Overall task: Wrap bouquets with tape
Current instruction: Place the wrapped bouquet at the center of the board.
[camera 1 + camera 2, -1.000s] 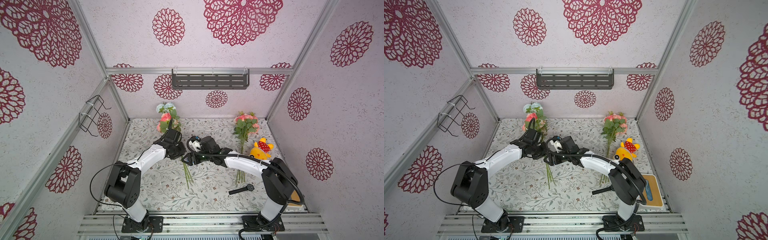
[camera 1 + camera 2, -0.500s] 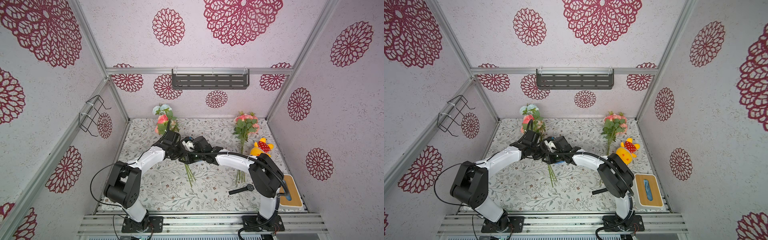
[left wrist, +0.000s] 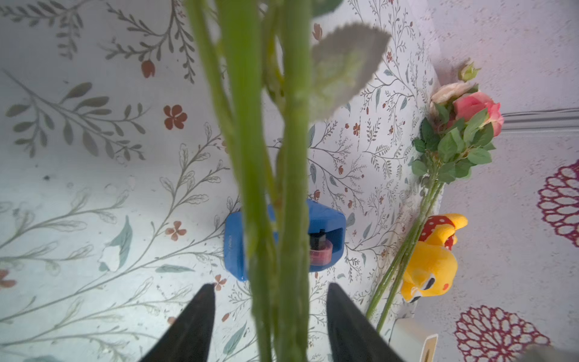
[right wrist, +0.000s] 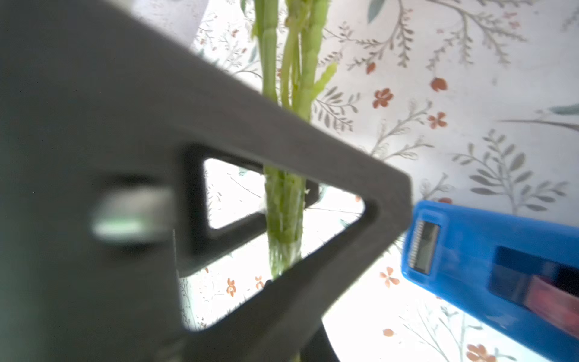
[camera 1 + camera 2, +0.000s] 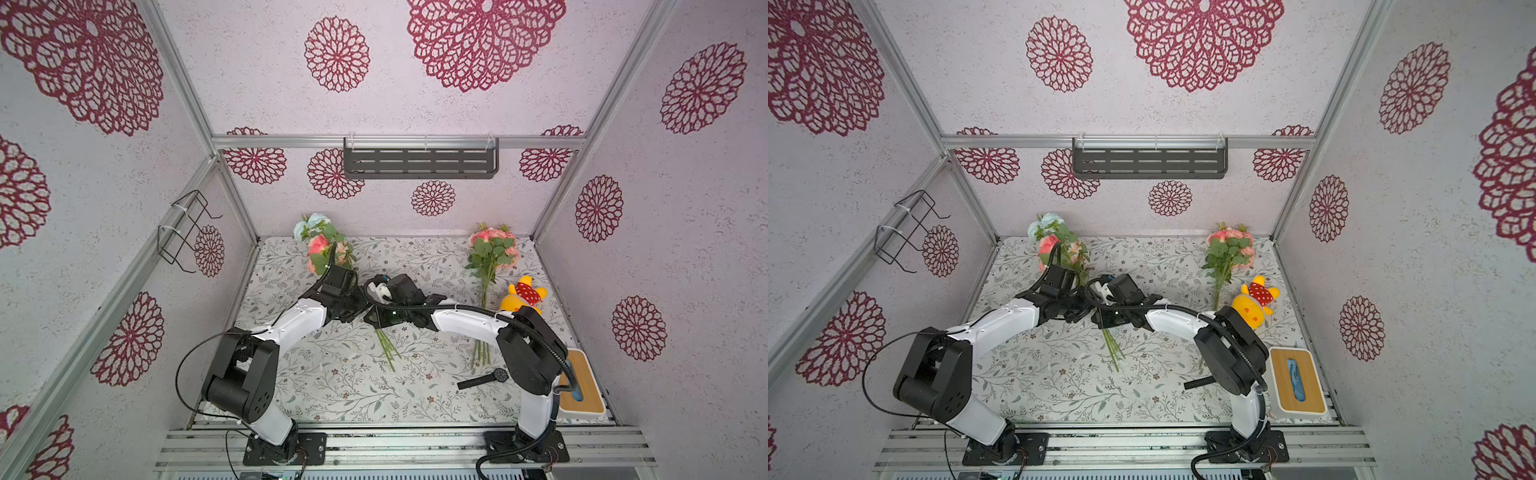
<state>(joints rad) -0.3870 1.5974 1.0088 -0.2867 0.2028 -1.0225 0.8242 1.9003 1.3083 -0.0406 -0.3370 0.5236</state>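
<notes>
Currently the blue-bloom bouquet [image 5: 320, 245] lies w/ blooms at the back wall & its stems [image 5: 386, 349] running fwd over the table [image 5: 332, 386], passing btwn both arms mid-table. The right gripper [image 5: 379, 319] is clamped tight on those stems. The left gripper [image 3: 271, 285] straddles them w/ fingers well apart, not gripping. The tape dispenser [image 3: 326, 219] sits on the table just beyond the stems, roll [image 3: 321, 250] inside. A glossy stretch on the stems in the right wrist view may be tape; can't tell. The second bouquet [image 5: 490, 253] lies well apart, by the plush toy [image 5: 524, 295]. Step in hand, by the look: right holds the bunch, leaving left free. Next move prob. calls for left to reach the dispenser & pinch the tape end w/o knocking the stems, while right keeps the bunch steady.
</notes>
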